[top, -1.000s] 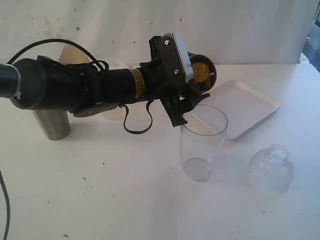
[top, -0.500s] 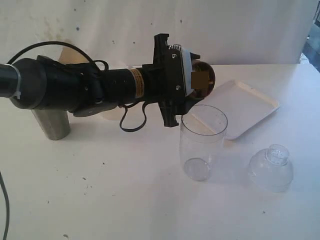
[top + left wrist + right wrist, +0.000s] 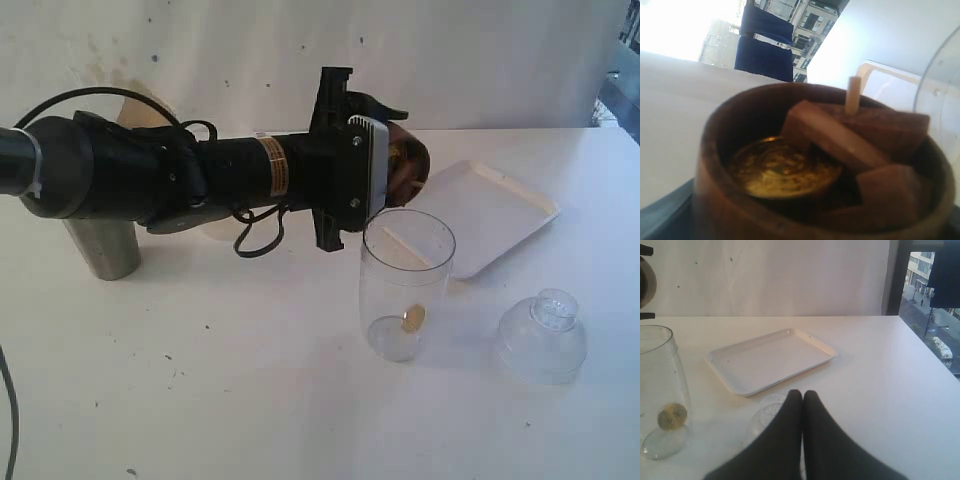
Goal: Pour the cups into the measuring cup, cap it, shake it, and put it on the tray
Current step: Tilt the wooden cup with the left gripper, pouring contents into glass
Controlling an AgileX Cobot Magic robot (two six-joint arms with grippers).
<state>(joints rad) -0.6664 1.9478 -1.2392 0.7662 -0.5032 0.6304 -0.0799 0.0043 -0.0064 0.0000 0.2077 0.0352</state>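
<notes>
My left gripper (image 3: 388,160) is shut on the brown wooden cup (image 3: 408,165) and holds it tipped on its side over the rim of the clear measuring cup (image 3: 405,280). One gold coin (image 3: 413,319) lies low inside the measuring cup. In the left wrist view the wooden cup (image 3: 735,200) still contains a gold coin (image 3: 782,167) and brown blocks (image 3: 840,137). The steel tumbler (image 3: 103,248) stands at the left, behind the arm. The white tray (image 3: 490,215) lies to the right of the measuring cup. My right gripper (image 3: 803,393) is shut and empty, short of the clear domed lid (image 3: 767,412).
The clear domed lid (image 3: 542,335) sits on the table right of the measuring cup. A pale cup (image 3: 222,228) is mostly hidden behind the left arm. The table's right edge (image 3: 927,355) runs beside a window.
The left wrist has rolled further and tipped the wooden cup more. A gold coin has dropped from it into the measuring cup.
</notes>
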